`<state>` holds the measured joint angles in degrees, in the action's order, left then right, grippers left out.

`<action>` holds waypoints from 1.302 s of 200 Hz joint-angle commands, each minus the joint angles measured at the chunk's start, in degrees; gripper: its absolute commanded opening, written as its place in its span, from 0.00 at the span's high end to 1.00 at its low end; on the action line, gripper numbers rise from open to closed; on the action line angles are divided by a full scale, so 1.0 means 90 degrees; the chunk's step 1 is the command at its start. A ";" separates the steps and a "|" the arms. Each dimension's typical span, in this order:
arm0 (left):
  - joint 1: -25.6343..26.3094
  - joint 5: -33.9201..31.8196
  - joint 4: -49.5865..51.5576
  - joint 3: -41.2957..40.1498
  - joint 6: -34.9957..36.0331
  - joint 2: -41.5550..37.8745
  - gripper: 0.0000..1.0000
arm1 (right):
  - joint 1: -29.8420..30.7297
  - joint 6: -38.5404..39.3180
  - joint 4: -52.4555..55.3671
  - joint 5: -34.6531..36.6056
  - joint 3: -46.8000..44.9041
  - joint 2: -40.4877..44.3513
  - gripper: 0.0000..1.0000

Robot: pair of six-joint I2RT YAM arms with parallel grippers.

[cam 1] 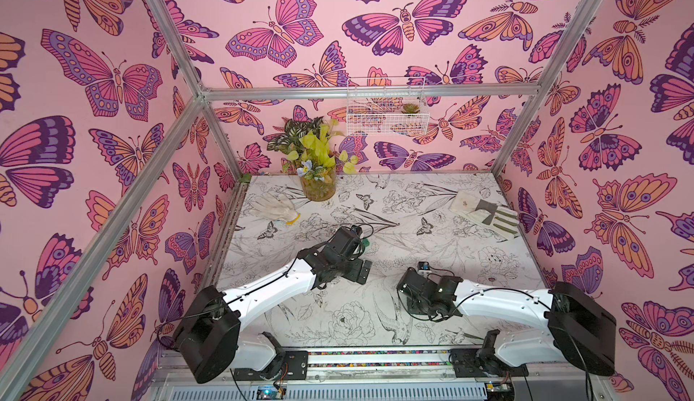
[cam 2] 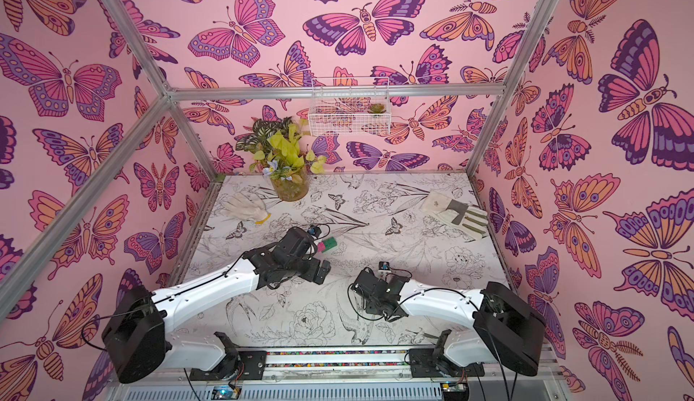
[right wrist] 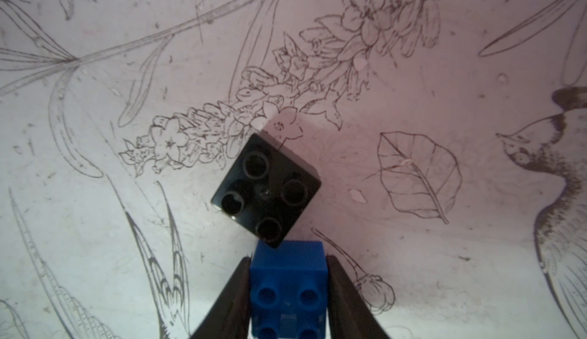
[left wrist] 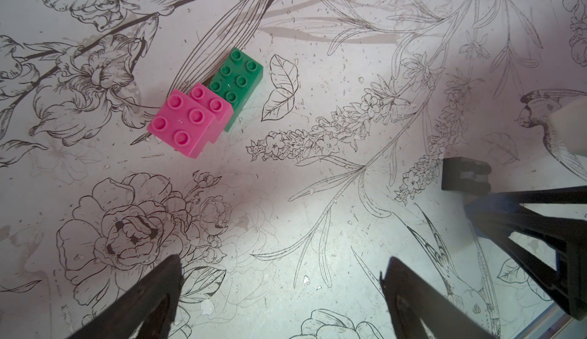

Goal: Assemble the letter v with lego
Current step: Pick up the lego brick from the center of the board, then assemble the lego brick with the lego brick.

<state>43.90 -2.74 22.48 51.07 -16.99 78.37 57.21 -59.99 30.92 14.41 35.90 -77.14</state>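
Pale grey and inked with flowers, the surface (cam 1: pixel 338 305) carries everything. We see the left arm (cam 1: pixel 270 286) stretched inward, with the left hand (left wrist: pixel 282 261) hanging spread wide and empty above the print. The right arm (cam 1: pixel 499 301) bends low, and the right hand (right wrist: pixel 287 259) is clamped on the blue brick (right wrist: pixel 287 277). Mid-surface, the green brick (left wrist: pixel 238 77) lies flat, with two pink bricks (left wrist: pixel 182 121) stepped up from one end. The black brick (right wrist: pixel 266 189) sits studs up, just beside the blue one.
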 commanded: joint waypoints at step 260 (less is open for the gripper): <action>0.0044 0.0061 0.0024 -0.0489 -0.0114 -0.0534 0.00 | -0.1087 0.3975 0.1585 -0.0998 0.1607 -0.1151 0.95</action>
<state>43.94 -2.35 22.35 47.75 -17.43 74.19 47.66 -26.46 46.04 8.95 49.78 -84.97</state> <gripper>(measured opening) 0.999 0.350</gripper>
